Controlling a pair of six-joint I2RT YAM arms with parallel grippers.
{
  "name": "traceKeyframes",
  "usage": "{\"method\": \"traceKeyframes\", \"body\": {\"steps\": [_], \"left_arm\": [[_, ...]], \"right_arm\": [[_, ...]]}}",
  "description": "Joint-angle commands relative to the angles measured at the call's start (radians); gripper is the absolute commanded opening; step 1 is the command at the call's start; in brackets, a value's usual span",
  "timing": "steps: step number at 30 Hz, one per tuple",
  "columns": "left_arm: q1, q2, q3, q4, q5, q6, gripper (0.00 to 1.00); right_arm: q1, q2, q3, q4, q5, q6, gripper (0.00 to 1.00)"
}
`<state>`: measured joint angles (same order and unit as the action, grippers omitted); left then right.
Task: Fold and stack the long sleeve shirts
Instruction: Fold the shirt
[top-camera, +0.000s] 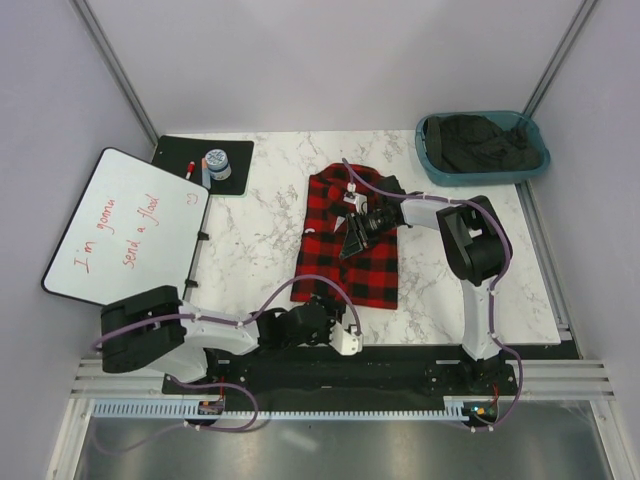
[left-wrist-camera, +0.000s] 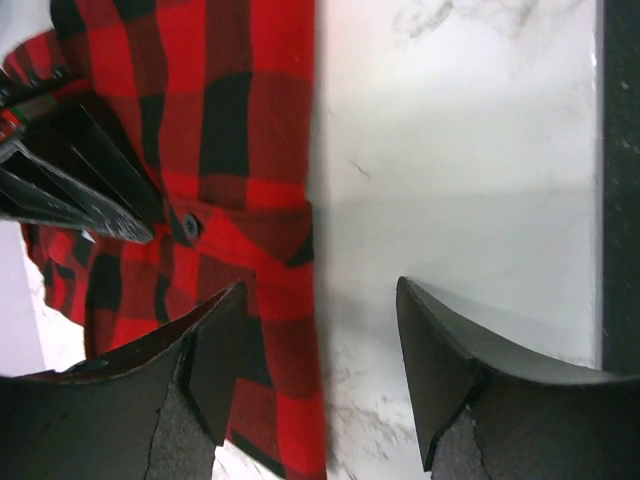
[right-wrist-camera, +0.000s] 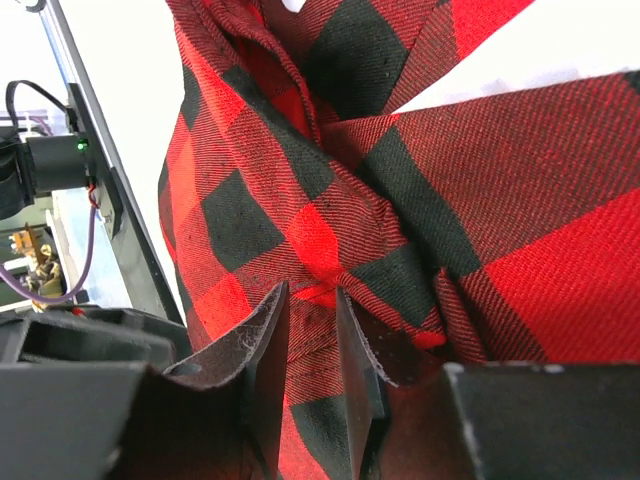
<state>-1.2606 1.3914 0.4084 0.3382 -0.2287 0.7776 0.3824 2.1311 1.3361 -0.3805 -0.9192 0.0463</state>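
Red-and-black flannel shirt (top-camera: 345, 270), gathered into a long narrow shape on the marble table (top-camera: 260, 240), lying left of the teal bin (top-camera: 425, 150) and closer to the table's front edge than the bin is. Note the likely hazard: the right gripper (right-wrist-camera: 312, 290) may catch only a narrow ridge of cloth at the shirt's middle. If you lift or drag quickly, the fabric may slip free, or the whole garment may slide and lose its shape. Nothing pins down the end of the shirt farthest from the bin. Observe the right jaws drawn close together but not yet closed on that ridge of flannel, with bunched folds rising beyond them. The left gripper (left-wrist-camera: 320, 290) sits at the shirt's edge on the side away from the bin, jaws standing well apart and holding nothing. One finger (left-wrist-camera: 210, 350) overlaps the shirt's edge and the other is over bare marble. You cannot tell whether either one touches.
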Motion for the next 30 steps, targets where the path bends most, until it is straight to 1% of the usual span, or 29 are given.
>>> {"method": "traceKeyframes", "body": {"steps": [1, 3, 4, 5, 8, 9, 10, 11, 12, 13, 14, 15, 17, 18, 20, 21, 22, 24, 25, 26, 27, 28, 29, 30], "left_arm": [[-0.01, 0.151, -0.016, 0.243, -0.044, 0.115, 0.69], [-0.011, 0.217, -0.016, 0.323, -0.069, 0.156, 0.69], [-0.011, 0.285, -0.014, 0.385, -0.078, 0.167, 0.69], [-0.011, 0.311, -0.004, 0.404, -0.095, 0.176, 0.69], [-0.011, 0.359, 0.015, 0.415, -0.11, 0.186, 0.6], [-0.011, 0.351, 0.013, 0.401, -0.109, 0.193, 0.49], [-0.011, 0.338, 0.017, 0.384, -0.107, 0.195, 0.43], [-0.011, 0.296, 0.023, 0.314, -0.103, 0.196, 0.36], [-0.011, 0.269, 0.033, 0.252, -0.094, 0.183, 0.2], [-0.011, 0.243, 0.064, 0.18, -0.078, 0.167, 0.13], [-0.011, 0.174, 0.081, 0.016, -0.039, 0.149, 0.08], [-0.013, 0.144, 0.102, -0.063, -0.017, 0.096, 0.02], [-0.023, 0.088, 0.176, -0.233, 0.061, 0.04, 0.02], [-0.032, 0.043, 0.196, -0.374, 0.084, -0.006, 0.02], [-0.085, 0.02, 0.254, -0.48, 0.112, -0.05, 0.02], [-0.117, 0.014, 0.279, -0.602, 0.124, -0.11, 0.02], [-0.128, 0.012, 0.335, -0.66, 0.137, -0.148, 0.02], [-0.144, 0.0, 0.378, -0.79, 0.193, -0.236, 0.02], [-0.145, -0.015, 0.426, -0.836, 0.213, -0.262, 0.02], [-0.145, -0.022, 0.449, -0.872, 0.26, -0.285, 0.02], [-0.145, -0.028, 0.476, -0.904, 0.285, -0.325, 0.02], [-0.145, -0.032, 0.534, -0.977, 0.305, -0.342, 0.02], [-0.145, -0.034, 0.562, -1.004, 0.348, -0.35, 0.02], [-0.142, -0.034, 0.59, -1.031, 0.364, -0.366, 0.02]], "right_arm": [[0.009, 0.069, -0.009, 0.014, 0.065, -0.062, 0.33], [0.009, 0.07, -0.012, 0.014, 0.062, -0.063, 0.33], [0.007, 0.07, -0.014, 0.014, 0.06, -0.066, 0.33], [0.009, 0.072, -0.017, 0.014, 0.062, -0.066, 0.33], [0.01, 0.067, -0.031, 0.012, 0.057, -0.072, 0.33], [0.01, 0.064, -0.044, 0.011, 0.053, -0.077, 0.33], [0.018, 0.061, -0.052, 0.009, 0.052, -0.08, 0.33], [0.021, 0.049, -0.063, 0.012, 0.051, -0.088, 0.33], [0.027, 0.043, -0.084, 0.014, 0.051, -0.088, 0.33], [0.041, 0.036, -0.095, 0.021, 0.049, -0.088, 0.33], [0.047, 0.021, -0.121, 0.028, 0.045, -0.079, 0.33], [0.065, 0.01, -0.136, 0.035, 0.04, -0.072, 0.33], [0.087, -0.026, -0.161, 0.061, 0.043, -0.063, 0.34], [0.102, -0.042, -0.173, 0.064, 0.028, -0.053, 0.34], [0.107, -0.091, -0.154, 0.063, 0.016, -0.022, 0.35], [0.104, -0.109, -0.132, 0.055, 0.014, -0.013, 0.36], [0.104, -0.141, -0.1, 0.005, 0.028, -0.02, 0.37], [0.089, -0.16, 0.023, -0.073, 0.039, -0.064, 0.41], [0.079, -0.16, 0.069, -0.168, 0.057, -0.121, 0.41], [0.072, -0.152, 0.149, -0.208, 0.071, -0.156, 0.43], [0.05, -0.146, 0.187, -0.243, 0.083, -0.189, 0.43], [0.041, -0.122, 0.217, -0.289, 0.098, -0.232, 0.44], [0.029, -0.108, 0.28, -0.303, 0.129, -0.247, 0.44], [0.006, -0.091, 0.308, -0.314, 0.14, -0.256, 0.44]]}}
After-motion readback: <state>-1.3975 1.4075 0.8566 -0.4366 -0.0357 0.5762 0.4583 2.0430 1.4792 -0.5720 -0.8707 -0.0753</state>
